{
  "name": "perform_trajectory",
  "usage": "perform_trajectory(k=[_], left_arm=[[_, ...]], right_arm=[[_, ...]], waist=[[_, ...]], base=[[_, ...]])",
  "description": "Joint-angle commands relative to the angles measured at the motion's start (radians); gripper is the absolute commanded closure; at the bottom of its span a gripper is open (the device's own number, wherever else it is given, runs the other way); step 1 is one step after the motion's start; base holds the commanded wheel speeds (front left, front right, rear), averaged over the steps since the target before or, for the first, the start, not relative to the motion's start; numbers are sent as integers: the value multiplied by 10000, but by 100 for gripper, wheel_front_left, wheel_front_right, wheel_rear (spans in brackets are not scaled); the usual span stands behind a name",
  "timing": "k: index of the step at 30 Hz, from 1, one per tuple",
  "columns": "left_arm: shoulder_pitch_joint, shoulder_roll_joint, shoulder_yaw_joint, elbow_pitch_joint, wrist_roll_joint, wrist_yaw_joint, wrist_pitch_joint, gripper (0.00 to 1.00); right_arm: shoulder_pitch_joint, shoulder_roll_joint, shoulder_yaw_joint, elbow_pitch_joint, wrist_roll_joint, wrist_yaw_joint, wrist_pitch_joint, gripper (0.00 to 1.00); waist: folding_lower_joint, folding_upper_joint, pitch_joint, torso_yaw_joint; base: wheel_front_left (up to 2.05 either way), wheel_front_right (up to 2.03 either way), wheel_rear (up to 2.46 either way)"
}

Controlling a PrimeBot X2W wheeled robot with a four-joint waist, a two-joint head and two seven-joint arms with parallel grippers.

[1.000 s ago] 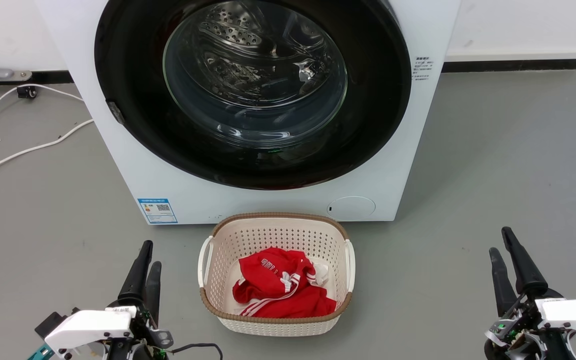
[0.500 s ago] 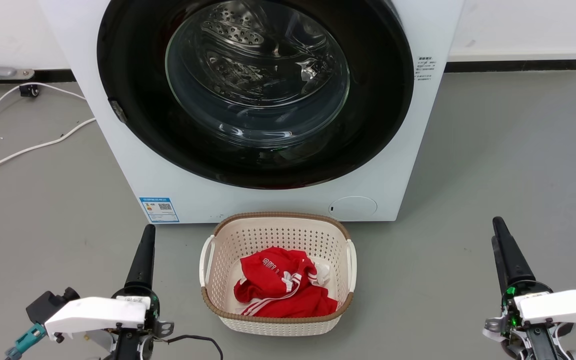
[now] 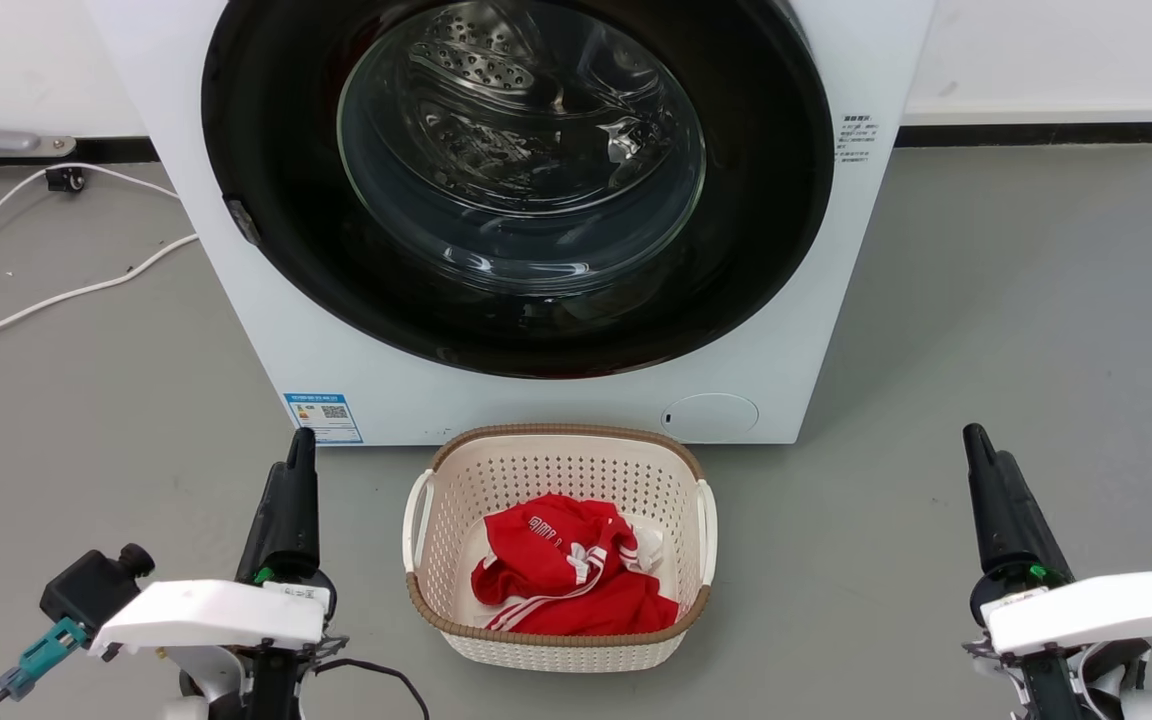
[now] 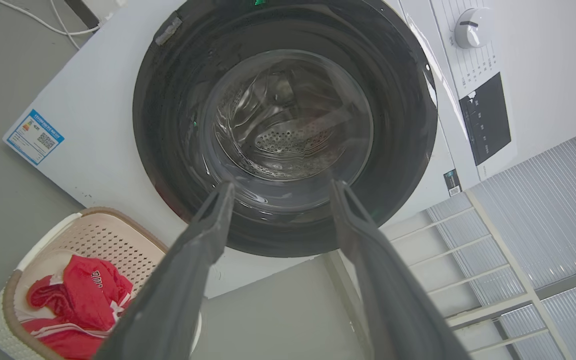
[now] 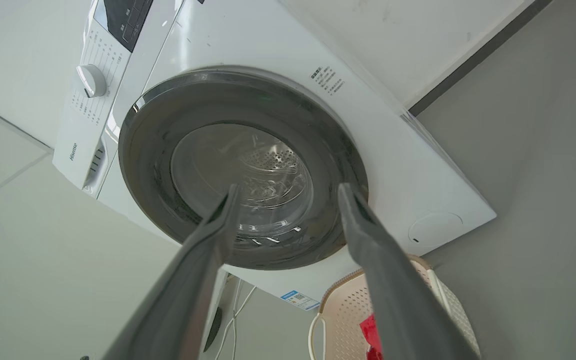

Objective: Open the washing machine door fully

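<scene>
The washing machine door (image 3: 521, 170) is a wide glossy black disc with a bulging glass centre. It lies flat against the white machine front, and the steel drum shows through the glass. My left gripper (image 3: 302, 440) hovers over the floor, low at the left and well short of the machine. My right gripper (image 3: 976, 437) hovers low at the right, equally far back. In the left wrist view the door (image 4: 288, 125) lies beyond my left gripper (image 4: 282, 186), which is open and empty. The right wrist view shows the door (image 5: 240, 165) past my right gripper (image 5: 288, 188), also open and empty.
A cream perforated basket (image 3: 556, 440) holding a red garment (image 3: 566, 575) stands on the floor just in front of the machine, between my arms. A small round white flap (image 3: 709, 413) sits at the machine's lower right. White cables (image 3: 66, 295) lie on the grey floor at the left.
Both grippers have turned edge-on to the head camera and risen a little. The head view has shifted slightly. The door has not moved.
</scene>
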Motion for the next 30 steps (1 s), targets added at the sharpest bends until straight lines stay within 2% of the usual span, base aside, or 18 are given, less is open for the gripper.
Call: perform_trajectory(k=[1, 17, 30], left_arm=[[-196, 29, -36, -214, 394, -23, -91, 0], [-253, 84, -193, -283, 3445, -19, -619, 0], [-320, 160, -529, -332, 5602, 414, -989, 0]], right_arm=[[-58, -22, 30, -201, -417, 3, -94, 0], [66, -18, -15, -197, -3202, 2, -624, 0], [177, -16, -3, -262, -5132, 2, -678, 0]], waist=[[0, 0, -1, 6], [0, 0, 3, -4], [0, 0, -21, 8]], base=[[0, 0, 0], [0, 0, 0], [0, 0, 0]])
